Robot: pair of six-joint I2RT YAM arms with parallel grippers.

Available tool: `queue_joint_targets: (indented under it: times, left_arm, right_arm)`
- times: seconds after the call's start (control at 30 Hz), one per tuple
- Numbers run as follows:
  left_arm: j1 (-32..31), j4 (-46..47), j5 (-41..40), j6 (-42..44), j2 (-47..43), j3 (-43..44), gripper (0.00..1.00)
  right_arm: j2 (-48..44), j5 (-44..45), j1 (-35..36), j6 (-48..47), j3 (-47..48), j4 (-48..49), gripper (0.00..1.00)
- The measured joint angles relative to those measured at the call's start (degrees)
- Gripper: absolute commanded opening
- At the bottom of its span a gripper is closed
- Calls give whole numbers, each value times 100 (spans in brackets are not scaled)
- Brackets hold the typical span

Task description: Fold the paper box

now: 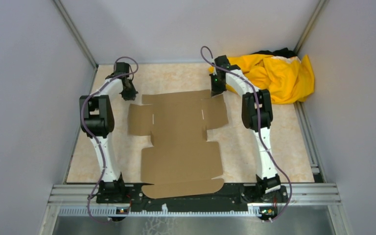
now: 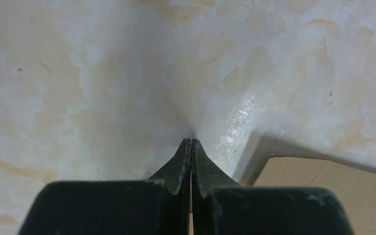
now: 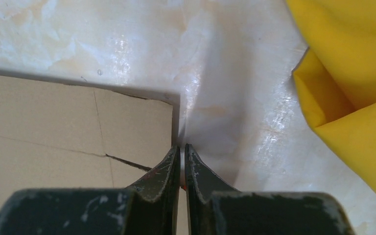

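Observation:
The paper box [image 1: 181, 142] is a flat, unfolded brown cardboard sheet with flaps and slits, lying on the table between the arms. My left gripper [image 1: 129, 94] is shut and empty, just off the sheet's far left corner. In the left wrist view its tips [image 2: 191, 140] point at bare table with the cardboard [image 2: 323, 186] to their right. My right gripper [image 1: 217, 90] is shut at the sheet's far right corner. In the right wrist view its tips [image 3: 182, 146] sit at the cardboard's edge [image 3: 54, 127]. A tiny red speck shows low between the fingers.
A yellow cloth garment [image 1: 279, 73] lies bunched in the far right corner, close to my right gripper; it also shows in the right wrist view [image 3: 352, 73]. Grey walls enclose the table on three sides. A metal rail [image 1: 323, 193] runs along the near edge.

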Motion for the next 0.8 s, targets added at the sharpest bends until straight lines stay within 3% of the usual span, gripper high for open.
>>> queue_joint_targets:
  times: [0.8]
  left_arm:
    - [-404,-35,337,28,68,293,0]
  right_arm:
    - [2,0,68,2,-2,44,7]
